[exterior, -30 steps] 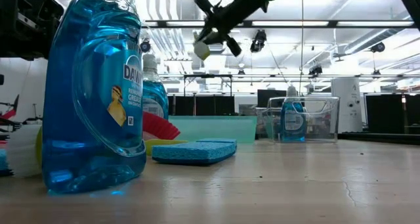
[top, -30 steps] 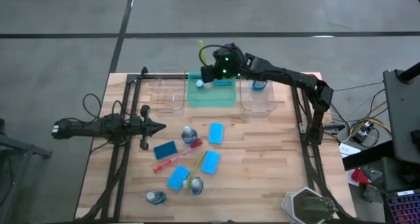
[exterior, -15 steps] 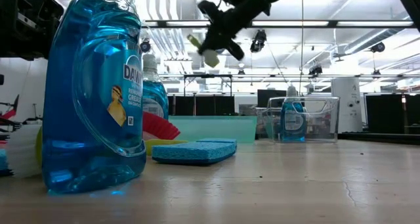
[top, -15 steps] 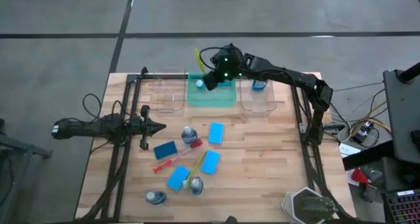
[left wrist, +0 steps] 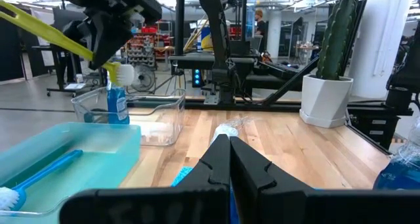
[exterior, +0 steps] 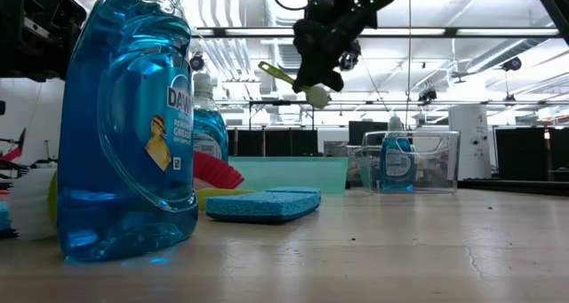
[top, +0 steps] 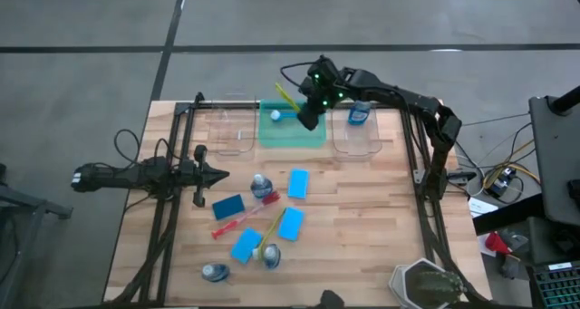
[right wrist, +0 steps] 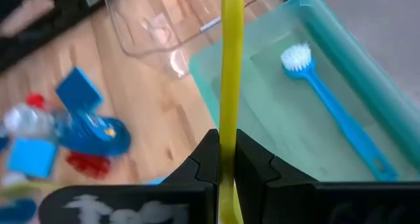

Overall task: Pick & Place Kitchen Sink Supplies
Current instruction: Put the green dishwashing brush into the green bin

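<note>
Right hand [top: 309, 115] clamped on yellow brush [top: 288, 95], held above green bin [top: 292, 139]; I judge it light, stiff, best gripped mid-handle. Left hand [top: 217, 175] closed, empty, parked over surface [top: 362, 236]

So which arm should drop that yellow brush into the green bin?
The right one. Its gripper already holds the yellow brush above the green bin. The left gripper sits shut, far off.
</note>
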